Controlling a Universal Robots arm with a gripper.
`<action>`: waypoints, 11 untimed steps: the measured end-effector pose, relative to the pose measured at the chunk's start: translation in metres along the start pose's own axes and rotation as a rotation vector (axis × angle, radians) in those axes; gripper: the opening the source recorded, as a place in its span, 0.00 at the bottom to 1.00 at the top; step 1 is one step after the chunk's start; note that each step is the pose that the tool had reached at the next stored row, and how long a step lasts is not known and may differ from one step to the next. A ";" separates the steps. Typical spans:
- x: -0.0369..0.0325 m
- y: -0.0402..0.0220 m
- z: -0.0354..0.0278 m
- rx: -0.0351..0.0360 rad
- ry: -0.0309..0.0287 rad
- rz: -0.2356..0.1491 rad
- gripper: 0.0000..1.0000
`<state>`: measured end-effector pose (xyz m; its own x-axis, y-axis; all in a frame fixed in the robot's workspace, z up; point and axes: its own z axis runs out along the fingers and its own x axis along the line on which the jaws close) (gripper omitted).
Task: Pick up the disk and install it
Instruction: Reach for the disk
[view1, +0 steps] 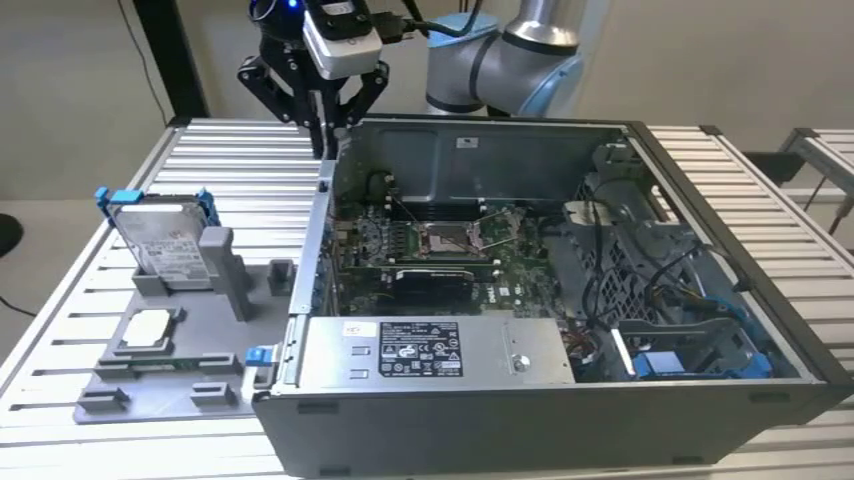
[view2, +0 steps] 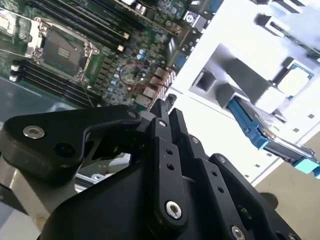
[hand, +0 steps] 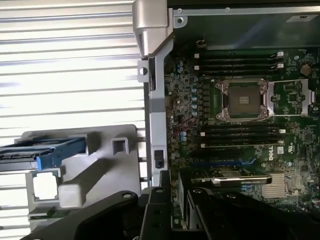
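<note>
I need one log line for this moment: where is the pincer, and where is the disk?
pincer: shut, empty, over case wall | disk: upright in grey holder, untouched | install: not done

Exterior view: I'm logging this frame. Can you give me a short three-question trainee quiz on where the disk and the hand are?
1. True or false: the hand is holding the disk.
2. Multiple choice: where is the disk?
A. Standing on edge in the grey fixture, at the exterior view's left of the computer case
B. Mounted inside the computer case
C. Lying flat on the motherboard
3. Short answer: what small square part lies flat on the grey fixture, nearer the camera than the disk?

Key: 1 false, the hand hangs shut and empty above the case's far corner. 2 A. 3 the silver chip.
</note>
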<state>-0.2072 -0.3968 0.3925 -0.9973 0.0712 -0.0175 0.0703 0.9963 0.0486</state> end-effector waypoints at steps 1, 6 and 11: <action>0.0036 -0.0003 0.0000 0.0001 0.0018 0.000 0.00; 0.0211 -0.0013 -0.0003 0.0008 0.0112 0.001 0.00; 0.0424 -0.0014 0.0004 0.0010 0.0137 0.001 0.00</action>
<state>-0.2496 -0.3951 0.3913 -0.9975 0.0712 -0.0039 0.0709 0.9963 0.0477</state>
